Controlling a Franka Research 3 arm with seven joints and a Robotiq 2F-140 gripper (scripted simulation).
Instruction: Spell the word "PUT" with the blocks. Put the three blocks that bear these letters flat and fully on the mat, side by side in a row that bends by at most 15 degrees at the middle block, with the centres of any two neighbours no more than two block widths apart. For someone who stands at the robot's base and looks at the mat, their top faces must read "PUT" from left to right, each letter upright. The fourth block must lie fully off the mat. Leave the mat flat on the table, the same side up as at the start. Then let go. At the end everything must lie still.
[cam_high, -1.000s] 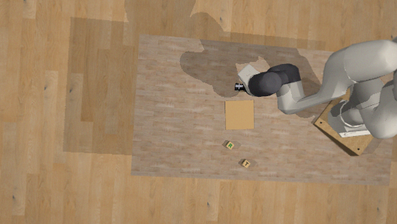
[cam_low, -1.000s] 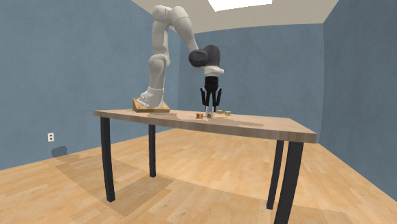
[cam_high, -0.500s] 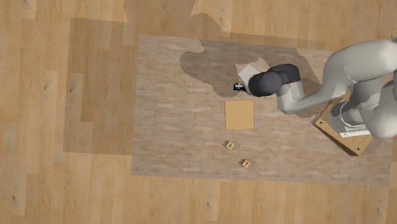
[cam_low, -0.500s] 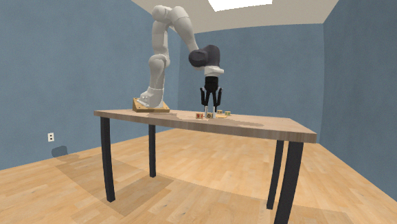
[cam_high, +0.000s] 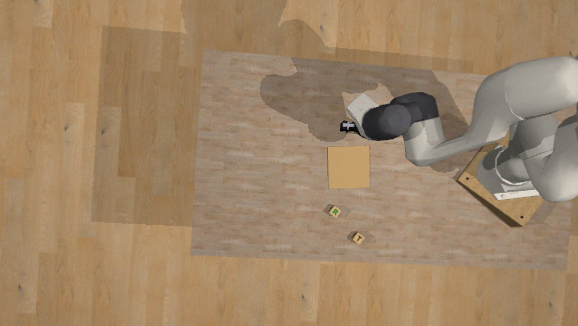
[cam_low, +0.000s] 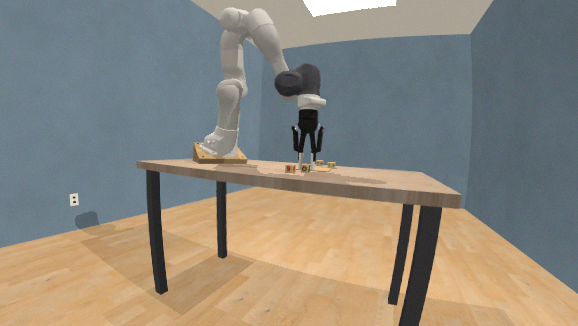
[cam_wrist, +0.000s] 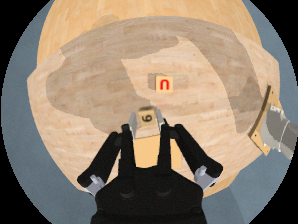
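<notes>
The tan mat (cam_high: 348, 167) lies flat in the middle of the table with nothing on it. My gripper (cam_wrist: 146, 116) points down beside the mat's far side; in the side view (cam_low: 305, 161) it is low over the table. A block with a dark round sign, like a 6 or a G, stands on the table between the fingers (cam_low: 305, 168). The fingers are a little apart and do not grip it. The block with the red U (cam_wrist: 164, 83) lies just beyond it (cam_low: 289, 168). The P block (cam_high: 334, 211) and the T block (cam_high: 358, 238) lie on the mat's other side. All the blocks are off the mat.
The robot's base plate (cam_high: 500, 192) sits at the right end of the table. The arm's elbow and wrist (cam_high: 400, 120) hang over the area by the U block and the block between the fingers and hide them from above.
</notes>
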